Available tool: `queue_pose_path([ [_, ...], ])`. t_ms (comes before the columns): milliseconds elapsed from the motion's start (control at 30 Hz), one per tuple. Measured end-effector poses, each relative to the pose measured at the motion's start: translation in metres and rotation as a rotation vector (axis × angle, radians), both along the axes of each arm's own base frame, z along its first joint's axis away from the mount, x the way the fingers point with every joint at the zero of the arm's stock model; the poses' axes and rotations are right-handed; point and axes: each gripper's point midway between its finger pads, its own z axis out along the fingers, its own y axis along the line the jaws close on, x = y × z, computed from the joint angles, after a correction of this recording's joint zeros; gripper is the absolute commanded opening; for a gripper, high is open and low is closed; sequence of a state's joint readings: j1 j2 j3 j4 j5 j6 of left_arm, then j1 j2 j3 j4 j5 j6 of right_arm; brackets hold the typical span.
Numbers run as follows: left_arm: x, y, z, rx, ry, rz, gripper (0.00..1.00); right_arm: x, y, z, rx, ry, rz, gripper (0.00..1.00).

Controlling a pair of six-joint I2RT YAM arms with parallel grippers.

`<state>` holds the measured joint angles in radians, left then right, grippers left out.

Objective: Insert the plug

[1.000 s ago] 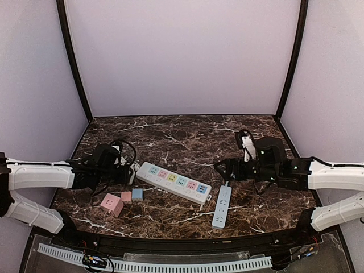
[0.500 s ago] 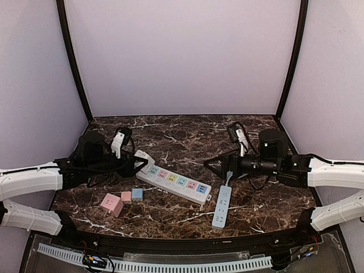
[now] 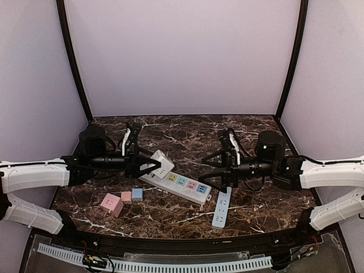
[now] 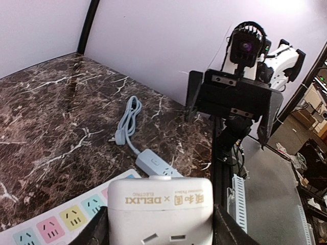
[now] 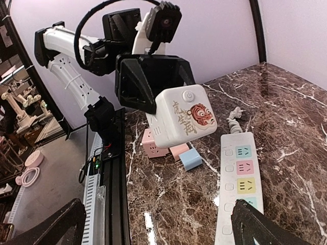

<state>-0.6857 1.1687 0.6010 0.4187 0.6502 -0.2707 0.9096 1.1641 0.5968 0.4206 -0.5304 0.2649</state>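
My left gripper (image 3: 152, 165) is shut on a white cube socket adapter (image 3: 161, 163) with a tiger picture. It holds the adapter in the air over the left end of the white power strip with coloured sockets (image 3: 185, 185). The left wrist view shows the cube (image 4: 161, 204) between the fingers of my left gripper (image 4: 161, 232), with the strip (image 4: 51, 227) below. My right gripper (image 3: 211, 170) is open and empty above the strip's right end. In the right wrist view, my right gripper (image 5: 158, 229) faces the cube (image 5: 185, 121) and the strip (image 5: 240, 186).
A pale blue power strip (image 3: 222, 206) lies at the front right, its cord and plug (image 4: 126, 122) on the marble. A pink cube (image 3: 111, 203), a small pink adapter (image 3: 126, 197) and a blue adapter (image 3: 137, 194) sit at the front left. A white coiled plug (image 5: 235, 113) lies beyond the strip.
My left gripper has risen and moved right with the white cube, to above the strip's left end. My right gripper has swung left towards the strip, with its fingers spread wide.
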Motion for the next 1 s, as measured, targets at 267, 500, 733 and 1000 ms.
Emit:
queue_pose_path([
  [267, -0.017, -0.014, 0.02, -0.092, -0.003, -0.154, 0.35, -0.001, 0.037, 0.012, -0.016, -0.089, 0.101, 0.99],
  [500, -0.023, -0.019, 0.018, -0.109, 0.011, -0.214, 0.35, 0.006, 0.064, 0.01, -0.05, -0.109, 0.122, 0.95],
  [733, -0.025, -0.021, 0.012, -0.106, 0.022, -0.24, 0.35, 0.013, 0.08, -0.001, -0.1, -0.083, 0.133, 0.9],
  [1000, -0.026, -0.024, 0.006, -0.101, 0.037, -0.263, 0.35, 0.007, 0.095, -0.007, -0.133, -0.082, 0.173, 0.73],
])
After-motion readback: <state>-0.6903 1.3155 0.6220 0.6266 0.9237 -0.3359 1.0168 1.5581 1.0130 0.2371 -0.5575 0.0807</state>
